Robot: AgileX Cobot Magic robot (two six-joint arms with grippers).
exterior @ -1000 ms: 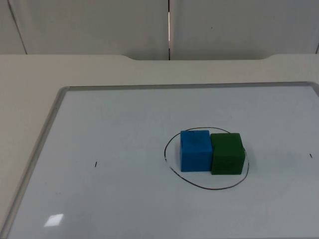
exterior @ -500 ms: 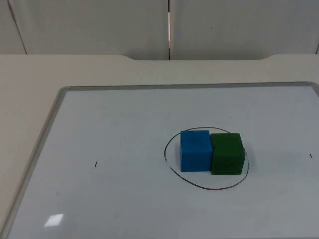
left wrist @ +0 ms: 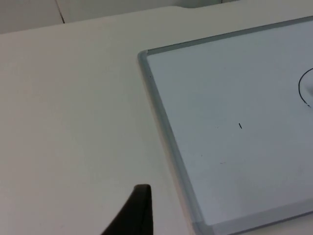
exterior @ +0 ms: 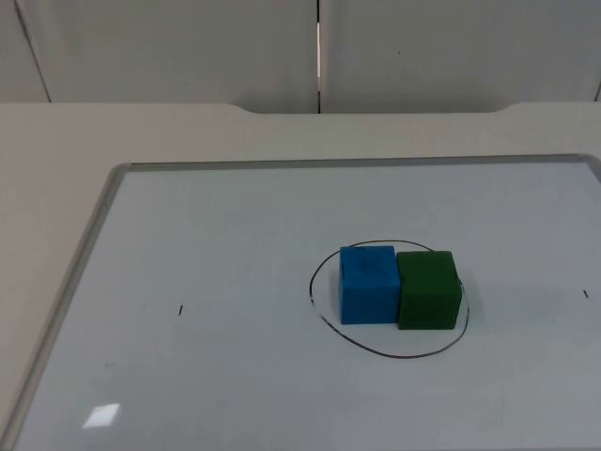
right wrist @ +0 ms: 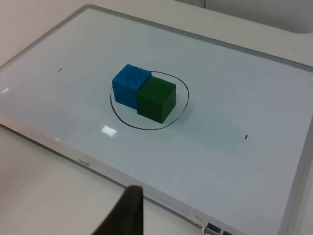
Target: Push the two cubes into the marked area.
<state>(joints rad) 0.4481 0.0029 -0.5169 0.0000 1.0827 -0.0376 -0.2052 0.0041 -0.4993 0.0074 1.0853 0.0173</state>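
Note:
A blue cube [exterior: 369, 284] and a green cube [exterior: 428, 288] stand side by side and touching, inside a thin black hand-drawn oval [exterior: 385, 351] on the whiteboard [exterior: 235, 235]. The green cube's outer side is close to the line. In the right wrist view, the blue cube [right wrist: 129, 83] and green cube [right wrist: 156, 100] sit in the oval [right wrist: 146, 128]. My right gripper [right wrist: 128, 210] hangs back over the table, outside the board's frame and well apart from them. My left gripper [left wrist: 139, 210] waits over bare table beside the board's corner [left wrist: 161, 122]. An arc of the oval [left wrist: 302, 93] is in view there.
The whiteboard has a grey metal frame [exterior: 94, 244] and lies flat on the white table [exterior: 56, 150]. Two short black tick marks are drawn on the board, one to the left [exterior: 180, 310] and one to the right [exterior: 585, 294]. The grey partition wall [exterior: 188, 47] stands behind.

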